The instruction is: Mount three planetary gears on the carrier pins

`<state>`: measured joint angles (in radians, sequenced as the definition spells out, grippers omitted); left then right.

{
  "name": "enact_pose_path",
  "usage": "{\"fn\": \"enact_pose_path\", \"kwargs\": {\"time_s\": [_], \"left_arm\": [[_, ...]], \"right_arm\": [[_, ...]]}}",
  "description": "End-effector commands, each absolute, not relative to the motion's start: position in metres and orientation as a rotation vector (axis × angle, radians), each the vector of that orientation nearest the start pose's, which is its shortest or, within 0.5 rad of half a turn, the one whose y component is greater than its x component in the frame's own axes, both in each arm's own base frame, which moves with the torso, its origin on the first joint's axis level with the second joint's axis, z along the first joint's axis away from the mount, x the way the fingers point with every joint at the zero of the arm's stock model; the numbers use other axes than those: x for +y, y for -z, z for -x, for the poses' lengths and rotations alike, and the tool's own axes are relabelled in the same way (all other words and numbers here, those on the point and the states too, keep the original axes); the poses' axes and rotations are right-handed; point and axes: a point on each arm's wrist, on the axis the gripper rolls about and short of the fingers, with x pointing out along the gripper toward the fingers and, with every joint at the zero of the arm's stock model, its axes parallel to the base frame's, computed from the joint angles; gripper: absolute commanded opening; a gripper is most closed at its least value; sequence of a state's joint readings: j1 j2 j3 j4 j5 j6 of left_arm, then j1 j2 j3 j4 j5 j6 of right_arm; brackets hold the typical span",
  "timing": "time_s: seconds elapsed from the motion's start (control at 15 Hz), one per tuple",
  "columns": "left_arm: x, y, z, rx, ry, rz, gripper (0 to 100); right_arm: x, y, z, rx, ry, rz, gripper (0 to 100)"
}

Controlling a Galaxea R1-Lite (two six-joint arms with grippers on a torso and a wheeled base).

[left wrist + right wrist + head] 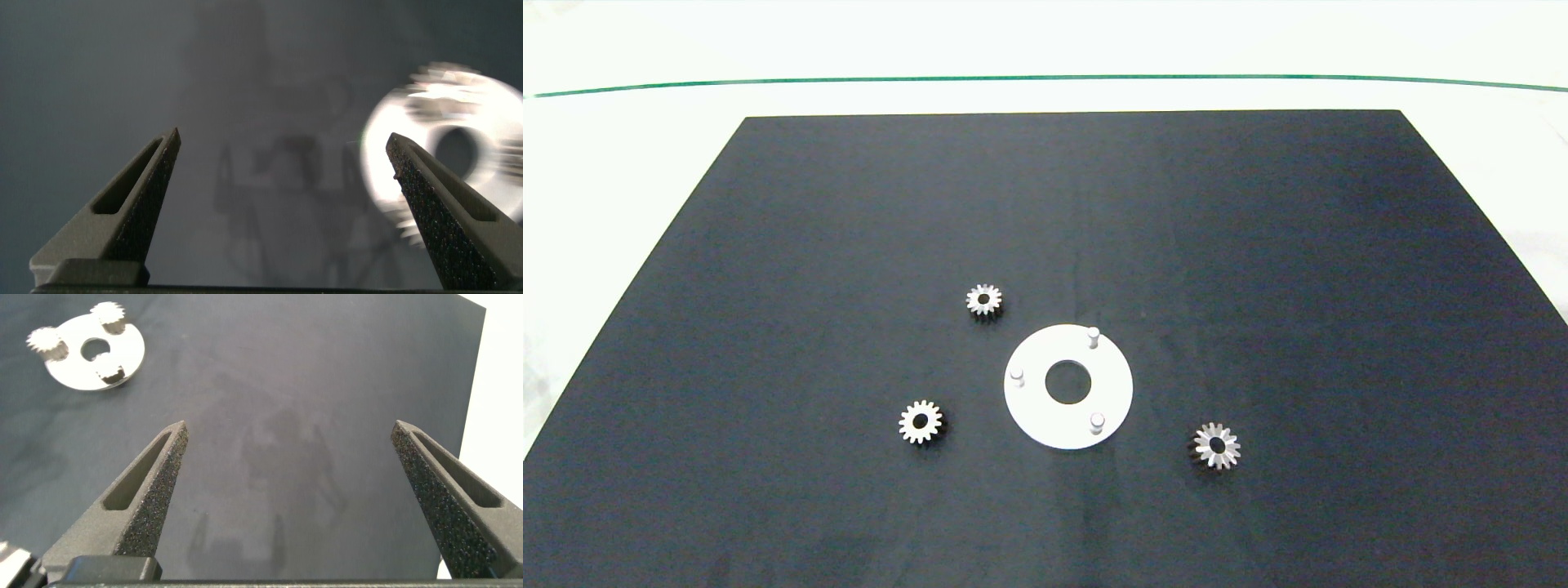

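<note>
1. Head view: neither arm is in sight. A white disc [1045,420] lies on a black mat [849,245], and its three pins [1094,335] stand bare. Three gears lie flat on the mat, apart from the disc: one beyond it [984,300], one to its left [920,422] and one to its right [1217,446].
2. Left wrist view: the left gripper [283,135] hangs over the mat with its fingers spread wide and nothing between them. A bright ring [409,122] is partly hidden behind one finger and too blurred to name.
3. Right wrist view: the right gripper [290,425] is likewise spread wide and holds nothing. The disc [127,347] lies well apart from it. Toothed shapes seem to sit at its pins, though they are too small to be sure.
</note>
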<state>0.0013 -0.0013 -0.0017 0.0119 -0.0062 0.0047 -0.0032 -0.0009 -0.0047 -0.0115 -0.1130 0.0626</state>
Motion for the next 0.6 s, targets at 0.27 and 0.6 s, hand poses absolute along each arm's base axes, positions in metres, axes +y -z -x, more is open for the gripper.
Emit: {"fn": "enact_pose_path", "kwargs": {"time_s": [0.27,0.6], "left_arm": [[-0.0003,-0.0749,0.0230,0.010,0.019,-0.031,100],[-0.0003,-0.0749,0.0230,0.010,0.017,-0.032,100]], "right_arm": [[-0.0025,-0.0780,0.0233,-0.020,0.116,-0.059,100],[-0.0025,-0.0779,0.0233,-0.018,0.116,-0.054,100]]}}
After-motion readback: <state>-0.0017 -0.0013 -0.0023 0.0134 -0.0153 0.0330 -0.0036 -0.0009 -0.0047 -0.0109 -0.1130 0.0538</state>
